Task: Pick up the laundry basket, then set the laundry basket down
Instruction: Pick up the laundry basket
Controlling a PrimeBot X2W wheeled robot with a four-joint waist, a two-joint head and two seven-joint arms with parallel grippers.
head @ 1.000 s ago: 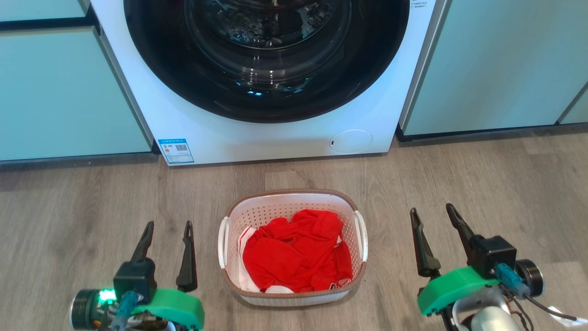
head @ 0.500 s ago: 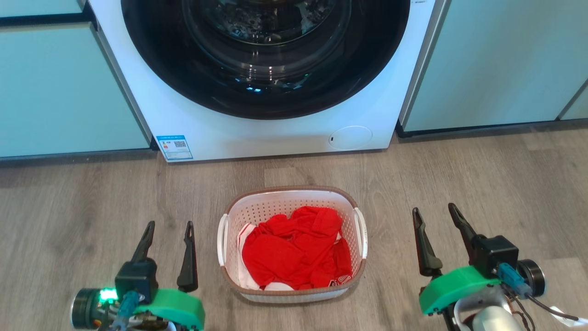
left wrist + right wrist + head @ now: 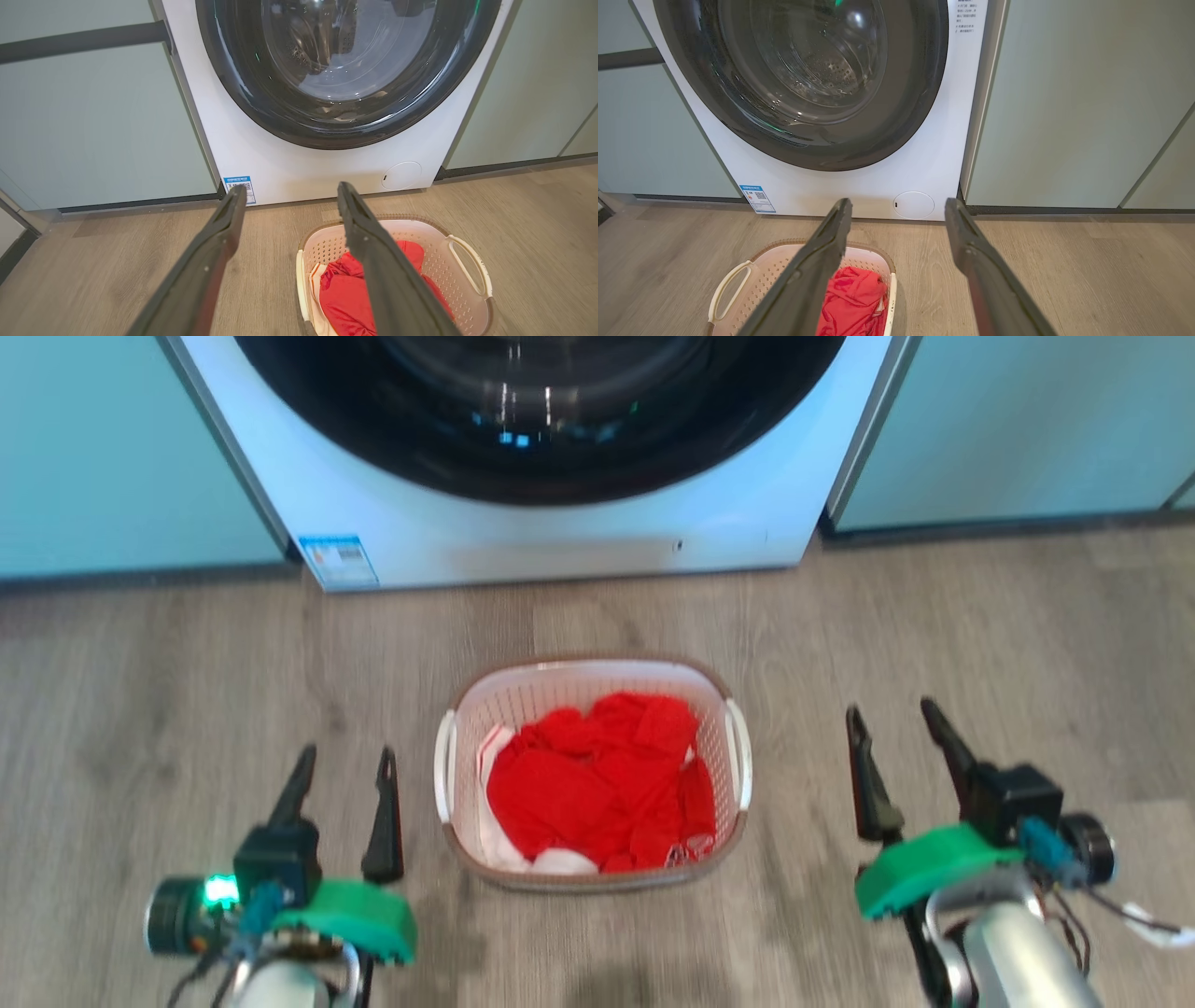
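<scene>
The laundry basket (image 3: 523,702) stands on the wooden floor in front of the washing machine, white and perforated with a brown rim, red clothes (image 3: 597,779) inside. It also shows at the lower right of the left wrist view, the basket (image 3: 439,261), and at the lower left of the right wrist view, the basket (image 3: 752,275). My left gripper (image 3: 345,763) is open to the left of the basket, apart from its handle. My right gripper (image 3: 894,717) is open to the right, also apart. Both hold nothing.
The white washing machine (image 3: 560,546) with its dark round door stands just beyond the basket. Pale green cabinets (image 3: 1018,420) flank it on both sides. Bare wooden floor (image 3: 1027,644) lies left and right of the basket.
The whole head view has shifted: the camera has tilted down, so the machine and the basket sit higher in the picture. Both grippers remain open beside the basket.
</scene>
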